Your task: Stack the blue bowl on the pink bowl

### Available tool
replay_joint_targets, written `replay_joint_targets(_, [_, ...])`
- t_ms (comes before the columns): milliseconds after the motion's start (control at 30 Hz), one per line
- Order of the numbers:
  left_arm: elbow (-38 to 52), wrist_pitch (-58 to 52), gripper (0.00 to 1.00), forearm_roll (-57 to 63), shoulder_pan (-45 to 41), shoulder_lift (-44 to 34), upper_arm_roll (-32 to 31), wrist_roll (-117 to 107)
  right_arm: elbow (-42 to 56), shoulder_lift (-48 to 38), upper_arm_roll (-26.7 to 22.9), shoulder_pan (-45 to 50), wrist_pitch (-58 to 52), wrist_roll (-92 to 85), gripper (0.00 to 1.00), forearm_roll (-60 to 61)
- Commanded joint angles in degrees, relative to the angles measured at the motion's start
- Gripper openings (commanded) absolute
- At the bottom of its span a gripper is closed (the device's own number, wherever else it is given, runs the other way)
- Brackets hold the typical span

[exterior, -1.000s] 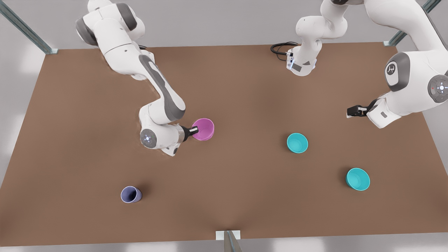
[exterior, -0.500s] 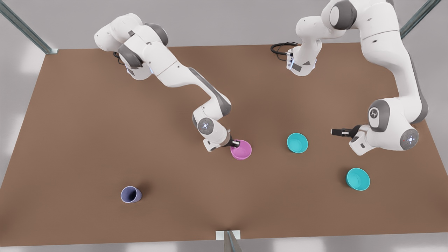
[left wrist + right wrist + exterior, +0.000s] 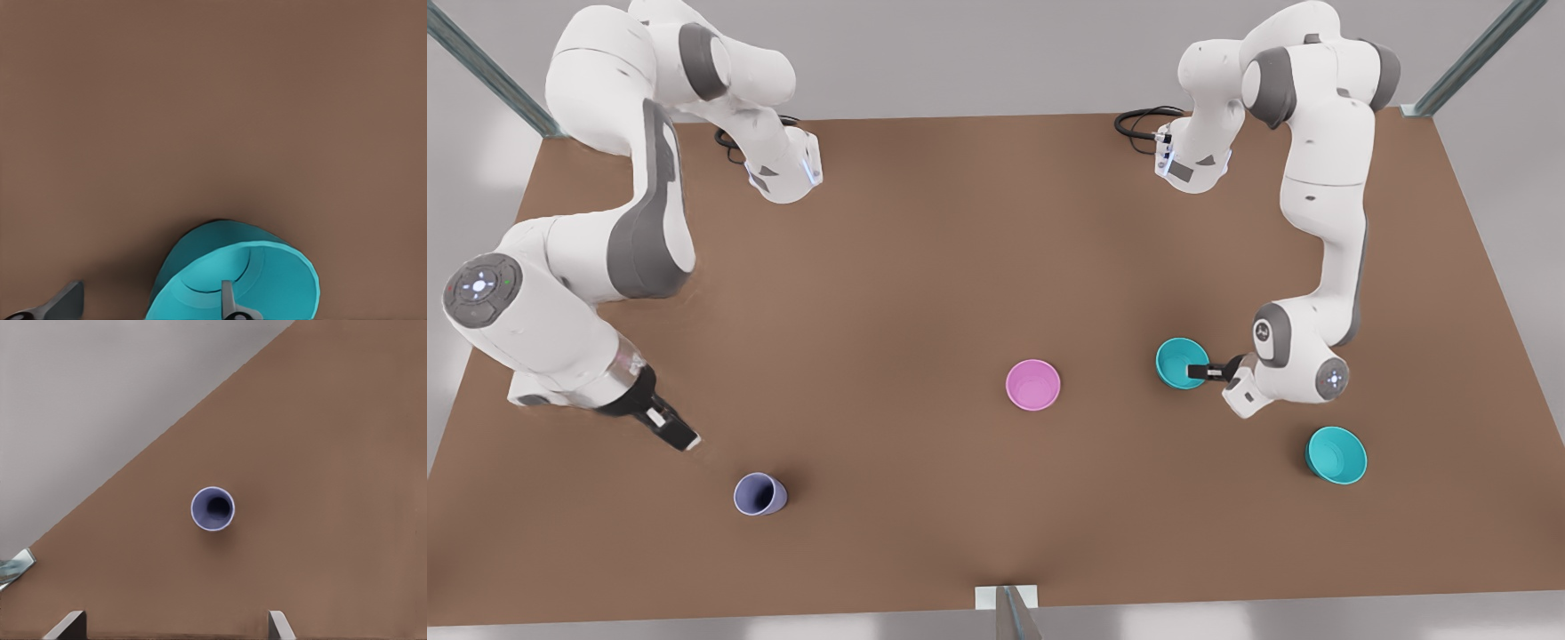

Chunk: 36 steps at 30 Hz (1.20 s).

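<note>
The pink bowl [image 3: 1032,385] sits upright alone near the table's middle. To its right in the front view is the blue bowl [image 3: 1176,357], seen close in the left wrist view [image 3: 280,280]. My left gripper [image 3: 1193,372] [image 3: 148,303] is at that bowl's right rim and open. One finger [image 3: 229,301] is inside the bowl and the other [image 3: 67,300] is well outside its wall. My right gripper [image 3: 671,431] [image 3: 175,627] hangs open and holds nothing at the front view's left, far from both bowls.
A second teal bowl [image 3: 1336,454] stands near the front view's lower right. A greyish-lavender cup [image 3: 759,494] [image 3: 213,509] stands just right of the right gripper. Black cables [image 3: 1138,120] lie at the far edge by an arm base.
The right gripper carried the pink bowl toward the middle, let it go and pulled back to the front view's left. The left gripper came down and leftward onto the blue bowl's rim.
</note>
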Motion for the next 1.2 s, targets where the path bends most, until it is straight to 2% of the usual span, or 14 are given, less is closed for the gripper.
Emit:
replay_joint_targets(0, [-0.5, 4.8, 0.86, -0.1, 0.1, -0.1, 0.0, 5.3, -2.0, -8.6, 0.0, -0.4, -26.6, -42.3, 1.00, -5.3])
replay_joint_targets(33, [-0.5, 4.8, 0.63, -0.1, -0.1, -0.1, 0.0, 5.2, -6.8, -13.6, 0.2, -0.4, -26.5, -42.3, 1.00, -5.1])
replay_joint_targets(67, [-0.5, 4.5, 0.40, -0.1, -0.2, -0.1, 0.0, 5.2, -8.3, -13.7, 0.1, -0.5, -25.8, -42.4, 1.00, -5.0])
replay_joint_targets(100, [-0.5, 4.5, 0.22, -0.2, -0.2, -0.2, 0.0, 4.8, -11.4, -14.2, 0.3, -0.5, -22.1, -42.3, 1.00, -5.1])
replay_joint_targets(167, [-0.5, 4.4, 0.21, -0.3, -0.3, -1.6, 0.0, 3.7, -13.7, -15.8, 1.2, -0.6, -19.9, -42.4, 1.00, -5.0])
replay_joint_targets(367, [0.1, 3.6, 0.21, -0.5, -0.8, -4.0, 0.1, 3.1, -12.9, -11.9, 0.6, -0.5, -21.5, -46.6, 1.00, -5.3])
replay_joint_targets(467, [4.1, 0.2, 0.21, -0.7, -2.3, -8.3, 0.1, -5.8, -13.0, -11.8, 0.4, -1.0, -21.5, -48.5, 1.00, -5.4])
replay_joint_targets(500, [8.1, 0.4, 0.21, -0.5, -5.1, -8.3, 0.1, -8.1, -13.0, -11.9, 0.3, -1.5, -21.5, -48.8, 1.00, -5.5])
replay_joint_targets(567, [17.6, 0.4, 0.21, -0.1, -9.1, -3.2, 0.0, -14.9, -13.0, -11.9, 0.4, -1.5, -21.5, -48.8, 1.00, -5.5])
replay_joint_targets(733, [30.7, 2.9, 0.21, -0.3, -19.7, 5.6, 0.0, -33.9, -13.1, -11.8, 0.5, -1.5, -21.7, -48.8, 1.00, -5.4])
replay_joint_targets(800, [31.6, 7.1, 0.21, -0.2, -22.4, 8.3, 0.0, -36.9, -13.1, -11.6, 0.5, -1.5, -21.7, -48.8, 1.00, -5.3])
replay_joint_targets(933, [29.0, 6.8, 0.21, 0.0, -23.9, 8.3, -0.1, -37.9, -13.0, -11.5, 0.5, -1.5, -21.7, -48.7, 1.00, -5.1])
replay_joint_targets(1033, [21.8, 9.1, 0.21, 0.1, -25.4, 3.6, -0.3, -37.9, -13.0, -11.5, 0.5, -1.5, -21.7, -48.7, 1.00, -5.0])
replay_joint_targets(1167, [17.5, 13.0, 0.21, 0.7, -26.0, 1.4, -1.2, -37.9, -13.0, -11.3, 0.5, -1.5, -21.7, -48.7, 1.00, -4.9])
